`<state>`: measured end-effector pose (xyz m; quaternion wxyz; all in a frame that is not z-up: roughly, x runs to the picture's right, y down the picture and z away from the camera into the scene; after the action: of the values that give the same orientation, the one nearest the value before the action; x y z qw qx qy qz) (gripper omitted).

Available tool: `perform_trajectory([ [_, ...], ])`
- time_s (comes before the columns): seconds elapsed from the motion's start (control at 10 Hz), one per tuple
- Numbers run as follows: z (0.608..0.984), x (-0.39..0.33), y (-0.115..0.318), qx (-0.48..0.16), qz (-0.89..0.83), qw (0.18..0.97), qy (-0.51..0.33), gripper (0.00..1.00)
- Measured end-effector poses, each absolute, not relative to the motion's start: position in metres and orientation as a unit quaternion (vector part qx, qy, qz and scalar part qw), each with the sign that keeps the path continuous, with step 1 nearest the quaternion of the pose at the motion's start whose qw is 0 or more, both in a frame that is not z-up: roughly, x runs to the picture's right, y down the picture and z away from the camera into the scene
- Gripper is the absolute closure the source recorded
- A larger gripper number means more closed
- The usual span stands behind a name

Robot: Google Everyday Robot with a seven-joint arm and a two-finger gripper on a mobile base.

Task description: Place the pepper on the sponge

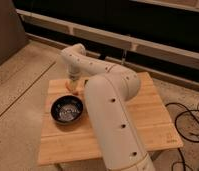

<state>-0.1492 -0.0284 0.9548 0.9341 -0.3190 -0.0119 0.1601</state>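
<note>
1. At the worktop's (pixel 155 117) back left, the hand (pixel 73 82) hangs low over the pepper (pixel 69 87), an orange bit just behind the bowl (pixel 67 110). You cannot tell how far it is open, or whether it grips the pepper.
2. Make sure of your hold before lifting. The pepper is small and long, so take it across its narrow side.
3. The sponge is out of sight, perhaps behind the arm (pixel 113 115). Find it before you carry.
4. Pass clear of the bowl's rim and set the pepper down low, so it does not roll off.
</note>
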Motion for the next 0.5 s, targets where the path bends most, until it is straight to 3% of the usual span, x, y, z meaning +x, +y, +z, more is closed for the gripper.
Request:
perform_trajectory([
  [0.3, 0.978, -0.147, -0.049, -0.298, 0.260, 0.919, 0.005, 0.35],
  [0.5, 0.988, -0.162, -0.041, -0.306, 0.277, 0.911, 0.007, 0.35],
])
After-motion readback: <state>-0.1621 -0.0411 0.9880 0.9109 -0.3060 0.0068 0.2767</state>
